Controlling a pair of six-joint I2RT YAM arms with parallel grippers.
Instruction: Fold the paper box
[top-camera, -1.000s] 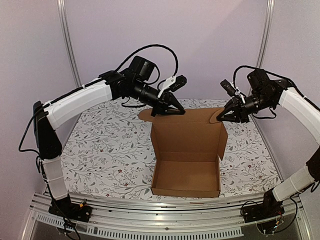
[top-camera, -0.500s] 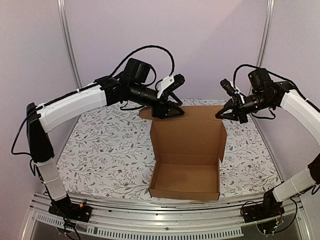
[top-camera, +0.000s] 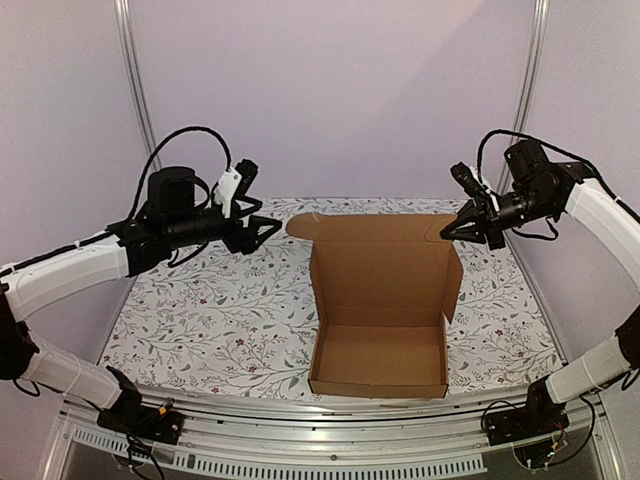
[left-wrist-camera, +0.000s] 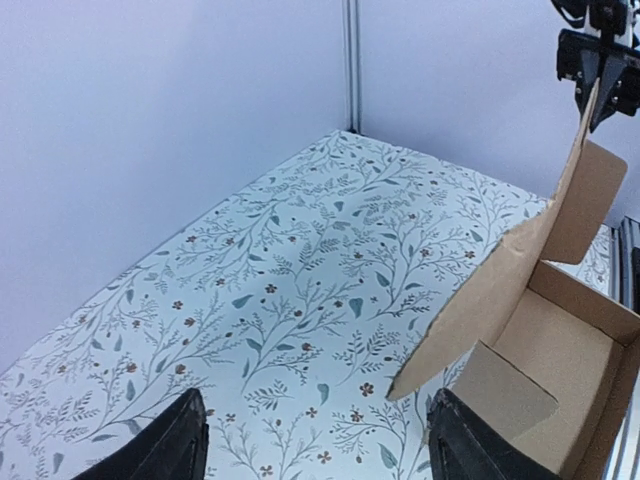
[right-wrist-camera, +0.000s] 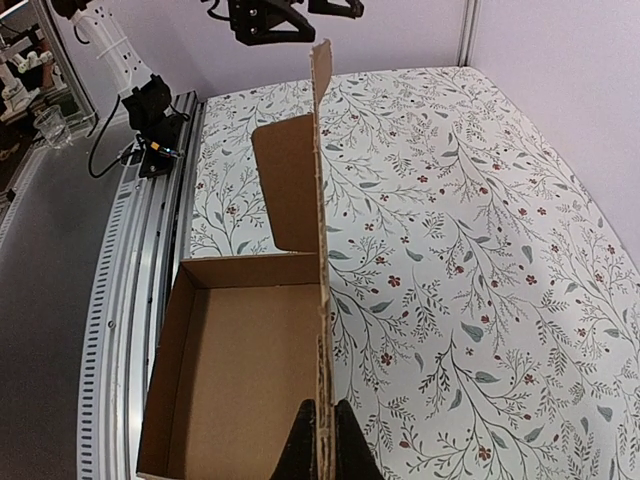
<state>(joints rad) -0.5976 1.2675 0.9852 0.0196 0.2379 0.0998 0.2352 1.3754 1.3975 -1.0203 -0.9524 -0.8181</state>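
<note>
Left arm (top-camera: 70, 275) reaches in low from the left, forearm roughly level, wrist pointing right. Left gripper (top-camera: 268, 231) hangs in the air, jaws wide apart, nothing between them. Right arm (top-camera: 600, 215) is raised high with the elbow out at the right edge and the forearm slanting down toward centre. Right gripper (top-camera: 447, 233) has its jaws pinched tight on the upper right lid edge of the paper box (top-camera: 380, 290). The two grippers are well apart, tips facing each other.

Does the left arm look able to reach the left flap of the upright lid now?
Probably yes: the left fingers stand open beside the paper box, with only bare tablecloth between, and the right fingers grip its other top corner.
</note>
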